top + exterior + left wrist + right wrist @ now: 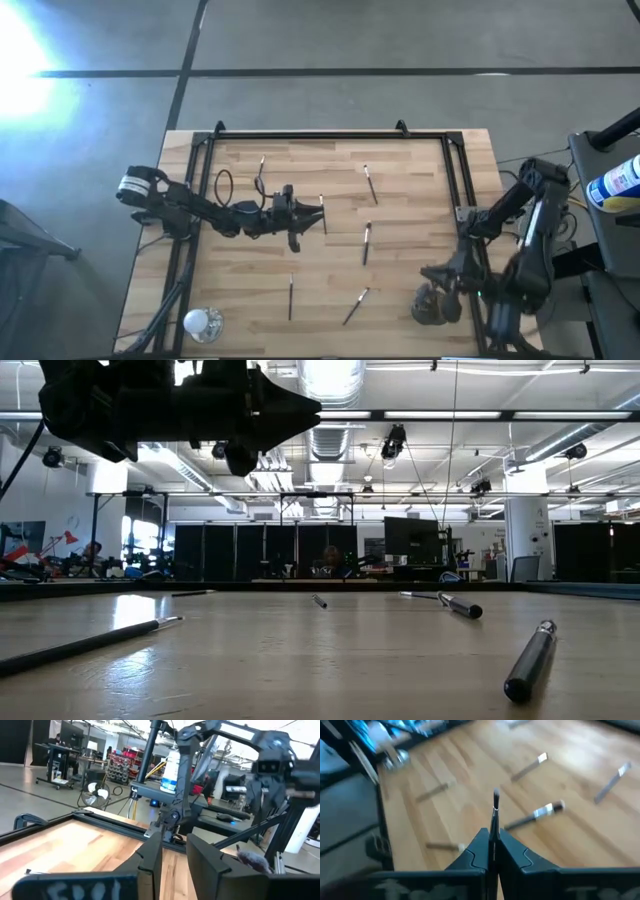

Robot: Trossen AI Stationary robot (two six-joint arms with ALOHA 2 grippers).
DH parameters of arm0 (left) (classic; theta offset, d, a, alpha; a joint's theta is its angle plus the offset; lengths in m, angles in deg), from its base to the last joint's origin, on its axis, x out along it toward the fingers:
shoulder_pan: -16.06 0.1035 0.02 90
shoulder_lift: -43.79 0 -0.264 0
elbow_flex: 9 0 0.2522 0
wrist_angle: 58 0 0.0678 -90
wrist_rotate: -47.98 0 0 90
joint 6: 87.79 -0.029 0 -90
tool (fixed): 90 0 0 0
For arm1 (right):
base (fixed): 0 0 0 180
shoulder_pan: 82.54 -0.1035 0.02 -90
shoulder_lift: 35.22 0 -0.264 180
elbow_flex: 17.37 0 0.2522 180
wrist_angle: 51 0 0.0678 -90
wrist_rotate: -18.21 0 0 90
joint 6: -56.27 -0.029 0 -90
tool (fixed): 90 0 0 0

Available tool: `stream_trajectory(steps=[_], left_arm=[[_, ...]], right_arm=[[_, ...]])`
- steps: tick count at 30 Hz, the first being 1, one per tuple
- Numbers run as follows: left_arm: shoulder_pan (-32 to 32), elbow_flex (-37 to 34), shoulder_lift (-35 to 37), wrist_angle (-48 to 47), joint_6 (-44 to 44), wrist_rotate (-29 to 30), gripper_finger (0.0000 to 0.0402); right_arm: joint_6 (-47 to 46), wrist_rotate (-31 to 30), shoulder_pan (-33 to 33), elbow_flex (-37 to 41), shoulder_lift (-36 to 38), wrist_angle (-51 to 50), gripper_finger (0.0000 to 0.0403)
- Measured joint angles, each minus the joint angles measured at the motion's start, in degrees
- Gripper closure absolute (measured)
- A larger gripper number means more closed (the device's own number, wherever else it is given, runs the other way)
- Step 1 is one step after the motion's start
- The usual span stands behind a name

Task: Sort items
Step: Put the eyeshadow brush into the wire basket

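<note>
Over the bench (420, 200) near its right front corner, one brush (495, 815) sits pinched upright in the right tool (492, 851), above a dark cup (436, 305). Other brushes (366, 243) lie scattered mid-bench. Left tool (316, 214) hangs mid-bench, fingers slightly apart, gripping nothing.

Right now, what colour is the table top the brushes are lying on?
Light wood in pale butcher-block strips; the table top shows best in the high view, with dark brushes scattered on it.
</note>
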Motion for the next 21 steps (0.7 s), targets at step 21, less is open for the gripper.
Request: stream_trajectory(steps=[21], left_arm=[[0.0,0.0,0.0,-2.9,4.0,0.5,0.0319]], right_arm=[[-25.2,5.7,-7.0,-3.1,-24.2,-9.7,0.0391]])
